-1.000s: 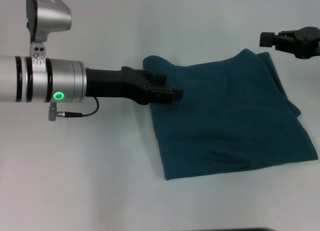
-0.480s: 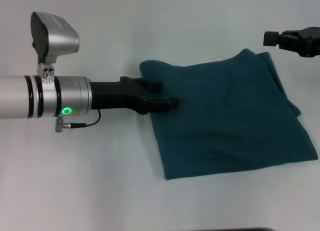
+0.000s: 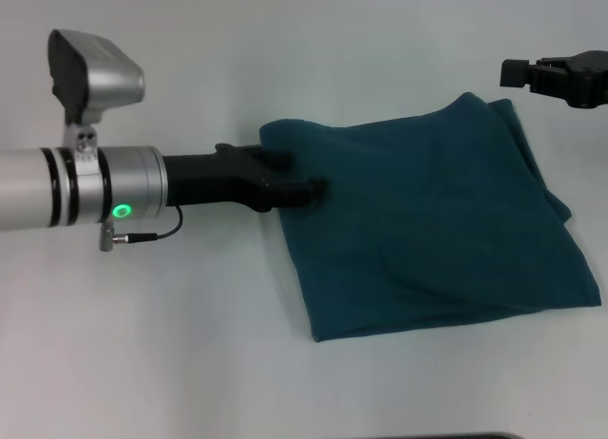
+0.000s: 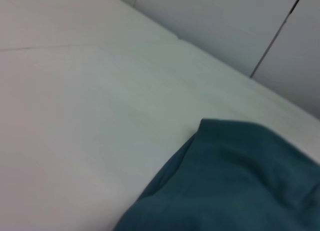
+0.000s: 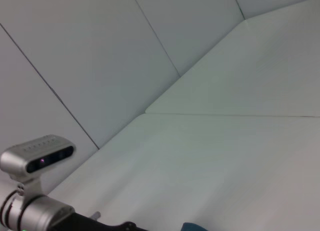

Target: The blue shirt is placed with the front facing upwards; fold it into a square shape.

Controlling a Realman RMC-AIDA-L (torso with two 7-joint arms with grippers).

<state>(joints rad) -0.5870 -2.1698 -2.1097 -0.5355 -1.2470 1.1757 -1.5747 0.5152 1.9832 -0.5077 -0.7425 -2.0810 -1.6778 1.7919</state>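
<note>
At the folded blue shirt (image 3: 437,225)'s far left corner, the level left pincer (image 3: 302,178) grips cloth; right pincer (image 3: 556,78) indeterminate

A bare lab-like test space: a plain white worktop (image 3: 190,363) fills the frame, and pale seamed wall panels (image 5: 100,56) rise behind it

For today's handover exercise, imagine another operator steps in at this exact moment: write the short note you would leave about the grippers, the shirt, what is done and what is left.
Left gripper: at the left edge of the blue shirt, near its far left corner, fingers over the cloth; whether they are shut cannot be told.
Right gripper: hanging off the cloth beyond its far right corner.
Shirt: on the white table, already folded into a rough, skewed square, no lettering showing.
Left: likely neaten the far left corner and right-side layers, then withdraw.
</note>
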